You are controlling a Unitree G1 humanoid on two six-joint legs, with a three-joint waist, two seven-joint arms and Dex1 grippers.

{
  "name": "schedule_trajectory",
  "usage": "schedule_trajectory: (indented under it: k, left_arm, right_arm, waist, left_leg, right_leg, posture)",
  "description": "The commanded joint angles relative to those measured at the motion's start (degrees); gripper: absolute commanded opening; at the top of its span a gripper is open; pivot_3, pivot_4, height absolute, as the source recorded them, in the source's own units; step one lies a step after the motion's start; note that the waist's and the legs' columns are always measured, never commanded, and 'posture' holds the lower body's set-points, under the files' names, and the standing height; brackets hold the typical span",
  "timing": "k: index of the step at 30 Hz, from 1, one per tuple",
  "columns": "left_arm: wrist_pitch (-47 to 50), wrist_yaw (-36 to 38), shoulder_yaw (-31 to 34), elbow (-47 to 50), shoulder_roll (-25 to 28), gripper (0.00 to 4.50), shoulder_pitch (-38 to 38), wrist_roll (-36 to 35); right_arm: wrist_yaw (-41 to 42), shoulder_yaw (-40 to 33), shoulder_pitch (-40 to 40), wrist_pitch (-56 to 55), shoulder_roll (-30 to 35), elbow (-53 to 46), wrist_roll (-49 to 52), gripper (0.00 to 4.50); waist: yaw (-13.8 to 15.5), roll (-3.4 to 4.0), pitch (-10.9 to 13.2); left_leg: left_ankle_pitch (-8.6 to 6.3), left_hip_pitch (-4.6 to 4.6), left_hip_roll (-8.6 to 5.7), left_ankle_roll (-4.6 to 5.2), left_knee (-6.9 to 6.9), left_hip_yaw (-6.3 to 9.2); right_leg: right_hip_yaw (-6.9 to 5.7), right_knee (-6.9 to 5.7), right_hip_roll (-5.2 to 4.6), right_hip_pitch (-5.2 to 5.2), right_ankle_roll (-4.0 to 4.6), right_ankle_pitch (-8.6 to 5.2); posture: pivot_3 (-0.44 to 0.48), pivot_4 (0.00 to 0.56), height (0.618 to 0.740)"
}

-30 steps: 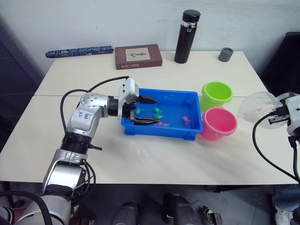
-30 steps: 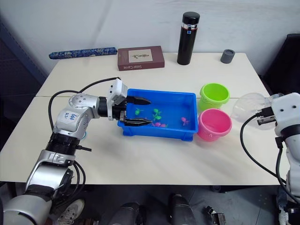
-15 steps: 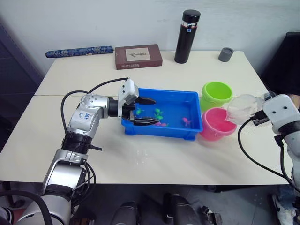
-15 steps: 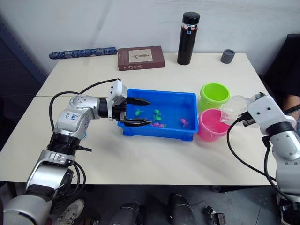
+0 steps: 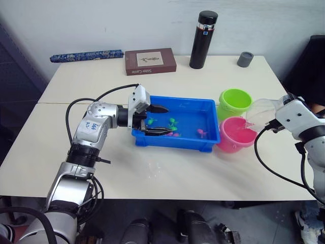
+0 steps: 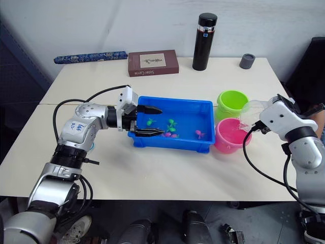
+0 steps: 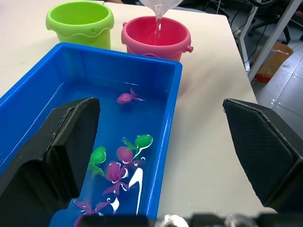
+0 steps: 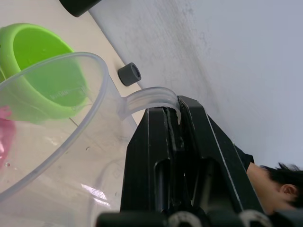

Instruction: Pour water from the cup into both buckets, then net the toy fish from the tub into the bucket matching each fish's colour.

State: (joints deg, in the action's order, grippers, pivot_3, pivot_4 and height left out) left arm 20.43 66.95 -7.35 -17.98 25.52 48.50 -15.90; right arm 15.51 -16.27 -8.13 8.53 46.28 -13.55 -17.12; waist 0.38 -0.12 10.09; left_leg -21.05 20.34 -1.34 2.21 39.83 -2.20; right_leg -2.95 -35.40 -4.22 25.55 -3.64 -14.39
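OK, my left tool (image 5: 158, 120) sits over the left end of the tub (image 5: 208, 144), fingers spread wide, gripping nothing. One finger is above the water, the other low near the front wall. The tub is mid-desk (image 5: 101, 168) with water in it. Fish (image 7: 129, 97) in there: a pink one alone toward the bucket end, then a green and pink cluster (image 7: 118, 161) close to my fingers. Right of the tub, touching or nearly so, are the green bucket (image 5: 235, 102) at the back and the pink bucket (image 5: 236, 134) in front, side by side. My right tool (image 8: 174, 142) is clamped on the cup's handle; the cup (image 5: 263, 114) is tilted over the pink bucket, spout down. The left wrist view shows a thin stream (image 7: 157, 28) of water falling into the pink bucket. At the back of the desk: rolled blue item (image 5: 86, 55), brown book (image 5: 150, 61), black flask (image 5: 202, 39), small grey cup (image 5: 245, 59).
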Motion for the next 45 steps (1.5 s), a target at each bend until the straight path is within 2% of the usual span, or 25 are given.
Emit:
schedule_trajectory:
  k: [1, 31, 39, 45]
  left_arm:
    - [-0.48, -0.14, 0.60, 2.64, 0.30, 4.50, -0.15, -0.51]
    - [-0.79, -0.28, 0.32, 2.73, -0.14, 4.50, -0.32, -0.52]
    - [1.72, -2.15, 4.27, -0.03, -0.07, 4.50, 2.33, -2.98]
    - [0.42, -3.10, 5.05, -1.73, 0.95, 4.50, 2.98, -1.98]
  right_arm:
    - [-1.30, -1.48, -1.19, -1.55, 1.44, -0.63, -1.95, 0.07]
    - [-0.79, -2.43, -2.32, -5.76, 2.05, 0.74, -4.61, 0.07]
    - [-0.95, -8.53, -9.21, 9.74, -5.89, 1.82, 6.95, 0.07]
    - [-4.05, -7.86, -17.69, 14.18, -7.81, 7.39, 9.73, 0.07]
  waist:
    - [0.02, 0.00, 0.00]
    - [-0.01, 0.00, 0.00]
    - [-0.10, 0.00, 0.00]
    - [-0.39, 0.00, 0.00]
  left_leg:
    - [0.00, 0.00, 0.00, 0.00, 0.00, 0.00]
    - [0.00, 0.01, 0.00, -0.01, 0.09, -0.01]
    - [0.00, 0.02, 0.01, -0.01, 0.15, 0.00]
    - [0.00, 0.01, -0.01, -0.01, 0.15, 0.00]
  right_leg:
    - [0.00, -0.01, 0.00, 0.00, 0.00, 0.00]
    - [0.00, -0.06, 0.01, 0.00, 0.00, 0.00]
    - [-0.01, -0.11, 0.01, -0.01, 0.00, 0.00]
    - [0.00, -0.13, -0.02, -0.01, 0.00, 0.00]
  posture:
    - [0.000, 0.150, 0.740]
    - [0.000, 0.150, 0.740]
    - [0.000, 0.150, 0.740]
    - [0.000, 0.150, 0.740]
